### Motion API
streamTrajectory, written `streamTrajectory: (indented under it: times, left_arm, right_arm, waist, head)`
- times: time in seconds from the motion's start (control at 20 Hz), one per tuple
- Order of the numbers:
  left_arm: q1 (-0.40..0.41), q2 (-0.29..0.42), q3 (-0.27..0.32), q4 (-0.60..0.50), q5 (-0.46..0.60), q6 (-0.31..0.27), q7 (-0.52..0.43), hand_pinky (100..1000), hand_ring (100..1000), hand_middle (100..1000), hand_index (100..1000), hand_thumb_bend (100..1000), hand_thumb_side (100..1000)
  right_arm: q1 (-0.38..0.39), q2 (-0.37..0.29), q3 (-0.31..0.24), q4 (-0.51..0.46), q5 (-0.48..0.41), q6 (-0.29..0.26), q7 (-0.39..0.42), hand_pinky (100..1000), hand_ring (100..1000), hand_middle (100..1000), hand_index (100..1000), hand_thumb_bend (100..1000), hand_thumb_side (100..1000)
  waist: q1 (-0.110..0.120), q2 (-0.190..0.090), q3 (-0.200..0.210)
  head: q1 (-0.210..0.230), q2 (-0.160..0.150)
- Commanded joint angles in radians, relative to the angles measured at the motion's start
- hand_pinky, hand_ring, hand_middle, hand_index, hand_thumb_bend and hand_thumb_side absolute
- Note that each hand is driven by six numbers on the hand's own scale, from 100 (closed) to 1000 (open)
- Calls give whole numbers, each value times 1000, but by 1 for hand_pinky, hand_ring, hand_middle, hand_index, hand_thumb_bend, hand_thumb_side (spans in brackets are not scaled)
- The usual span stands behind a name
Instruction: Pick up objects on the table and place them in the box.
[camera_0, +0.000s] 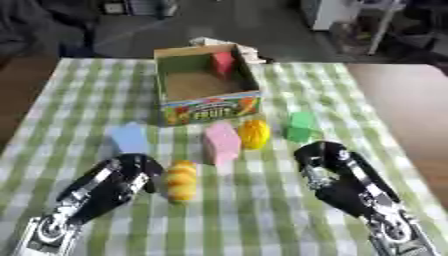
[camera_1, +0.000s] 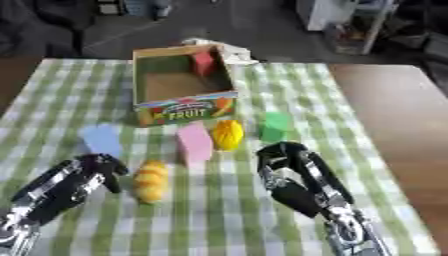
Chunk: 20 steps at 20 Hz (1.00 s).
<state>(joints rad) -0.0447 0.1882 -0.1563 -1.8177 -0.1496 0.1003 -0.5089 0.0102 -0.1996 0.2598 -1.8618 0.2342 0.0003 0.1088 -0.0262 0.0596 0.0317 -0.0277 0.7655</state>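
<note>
An open cardboard fruit box stands at the table's far middle with a red block inside. In front of it lie a blue block, a pink block, a yellow fruit-like piece, a green block and an orange-yellow bumpy piece. My left hand sits just left of the orange-yellow piece, fingers curled, holding nothing. My right hand hovers below the green block, fingers curled, with nothing in it.
A green-and-white checked cloth covers the table. Bare brown table surface shows to the right. White crumpled stuff lies behind the box. Dark furniture and floor lie beyond the far edge.
</note>
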Motion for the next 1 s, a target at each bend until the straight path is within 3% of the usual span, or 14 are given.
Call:
streamTrajectory:
  times: [0.05,0.35,0.6,0.75,1.0]
  left_arm:
    - [-12,31,14,-21,0,-9,18,579,507,624,644,100,647]
    - [-51,101,55,-35,-9,-25,125,584,519,643,661,100,554]
    - [-148,280,55,-38,-39,-85,172,601,551,675,694,100,413]
    - [-217,411,27,-5,-63,-123,176,620,575,691,719,100,330]
    - [-350,589,-72,122,-115,-158,156,663,626,726,776,104,265]
  right_arm:
    - [-5,-12,-6,-17,-6,4,-6,664,740,589,700,100,451]
    - [0,-14,-9,-13,-4,12,-16,664,741,590,706,100,457]
    - [2,-18,-5,-10,-5,8,-2,664,739,588,704,100,459]
    - [4,-21,-2,-9,-6,6,6,664,739,587,704,100,461]
    - [3,-26,5,-7,-7,3,18,664,738,586,704,100,464]
  waist:
    - [3,-10,-1]
    - [7,-13,-1]
    - [15,-16,-4]
    - [20,-18,-7]
    - [27,-20,-18]
  head:
    - [-3,5]
    - [-6,5]
    - [-10,5]
    - [-11,5]
    - [-8,5]
